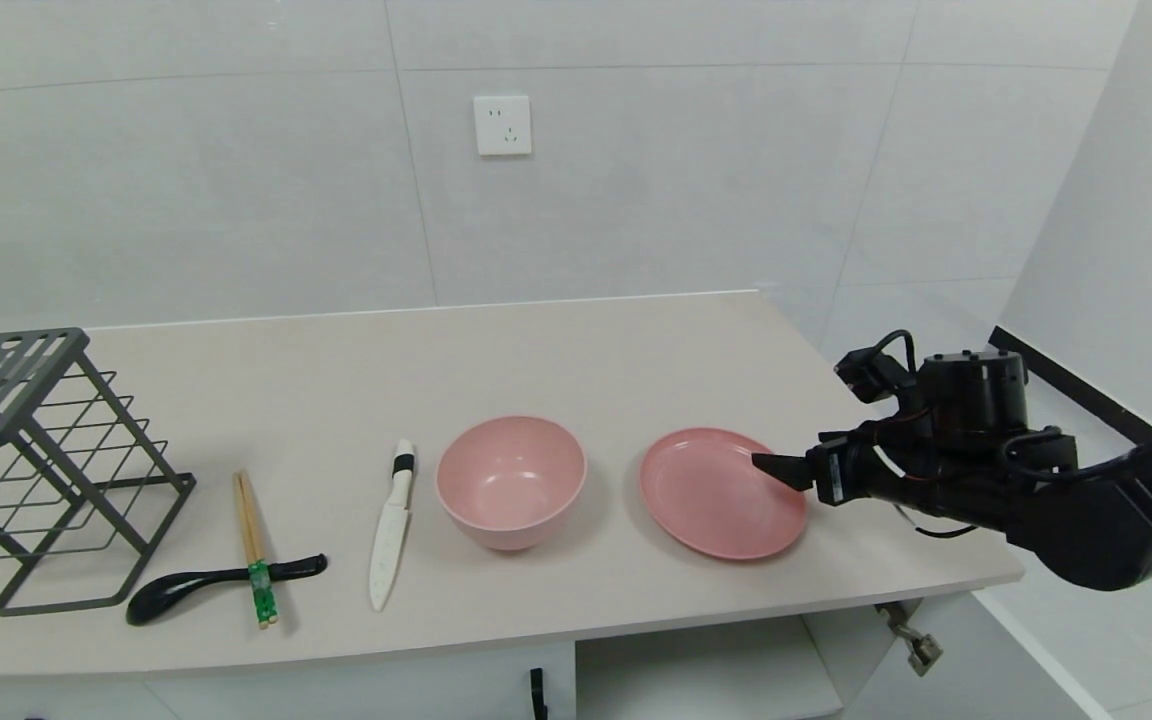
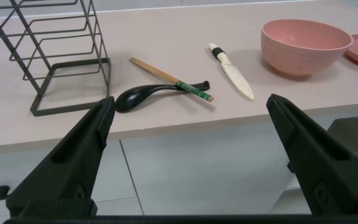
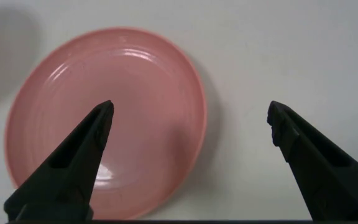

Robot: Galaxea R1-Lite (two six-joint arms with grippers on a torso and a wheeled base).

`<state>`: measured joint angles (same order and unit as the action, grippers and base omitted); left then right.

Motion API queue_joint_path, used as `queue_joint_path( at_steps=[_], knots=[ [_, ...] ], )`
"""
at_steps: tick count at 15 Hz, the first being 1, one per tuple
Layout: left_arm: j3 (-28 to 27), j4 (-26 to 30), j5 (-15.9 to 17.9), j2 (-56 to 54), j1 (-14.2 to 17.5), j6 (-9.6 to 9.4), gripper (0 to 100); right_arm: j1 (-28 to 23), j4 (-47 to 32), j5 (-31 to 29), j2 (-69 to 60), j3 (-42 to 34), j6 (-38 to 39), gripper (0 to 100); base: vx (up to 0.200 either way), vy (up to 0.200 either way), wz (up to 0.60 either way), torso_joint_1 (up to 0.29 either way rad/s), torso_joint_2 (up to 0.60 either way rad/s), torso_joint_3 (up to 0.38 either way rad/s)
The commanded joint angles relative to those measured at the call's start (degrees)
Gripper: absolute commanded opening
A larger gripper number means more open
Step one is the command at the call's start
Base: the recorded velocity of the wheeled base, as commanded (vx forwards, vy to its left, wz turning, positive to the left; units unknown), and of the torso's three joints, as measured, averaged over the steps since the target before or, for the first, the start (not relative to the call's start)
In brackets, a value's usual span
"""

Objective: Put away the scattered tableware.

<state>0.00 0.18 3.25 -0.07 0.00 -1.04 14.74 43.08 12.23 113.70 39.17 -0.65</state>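
The beige countertop [image 1: 576,350] stretches ahead of both grippers, and every piece of tableware lies loose on it, none in the rack. The dark wire dish rack [image 1: 6,375] stands upright at the robot's far left, well apart from the right gripper [image 1: 781,468] and ahead of the left gripper [image 2: 190,102], off to its left side. The right gripper is spread wide and holds nothing; it hangs over the right-hand edge of the pink plate [image 1: 721,492], with one finger above the plate's inner face, the other above bare counter past the rim, and the rim itself between them. Neither fingertip touches anything. The pink bowl [image 1: 511,480] sits upright just beyond the plate on the side away from the right gripper, near the plate but apart from it. The left gripper is also spread and empty, held low in front of the counter's front edge. Ahead of it and slightly to its right lies the white knife [image 1: 391,525] with a black band on its handle, blade tip toward the front edge, between the bowl and the rest of the cutlery. Straight ahead of the left gripper rests the black spoon [image 1: 186,585], and the wooden chopsticks [image 1: 254,545], wrapped with a green band, lie across its handle, touching it
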Motion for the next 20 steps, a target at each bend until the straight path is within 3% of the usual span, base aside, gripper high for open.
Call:
queue_joint_path(
  at_steps=[1,12,13,20],
  knots=[
    [0.0,-0.01,0.0,0.07,0.0,-0.02,100,0.38,2.97,0.17,3.54,-0.14,0.03,100,0.0,0.0,0.0,0.0,0.0,0.0],
    [0.0,-0.01,0.0,0.07,0.0,0.07,100,3.45,4.12,1.75,6.88,-1.2,-1.2,100,0.0,0.0,0.0,0.0,0.0,0.0],
    [0.0,-0.01,0.0,0.07,0.0,0.07,100,3.37,4.03,1.57,7.06,-1.2,-1.29,0,0.0,0.0,0.0,0.0,0.0,0.0],
    [0.0,-0.01,0.0,0.07,0.09,0.07,100,-2.87,5.35,1.13,8.91,0.03,-0.85,0,0.0,0.0,0.0,0.0,0.0,0.0]
  ],
)
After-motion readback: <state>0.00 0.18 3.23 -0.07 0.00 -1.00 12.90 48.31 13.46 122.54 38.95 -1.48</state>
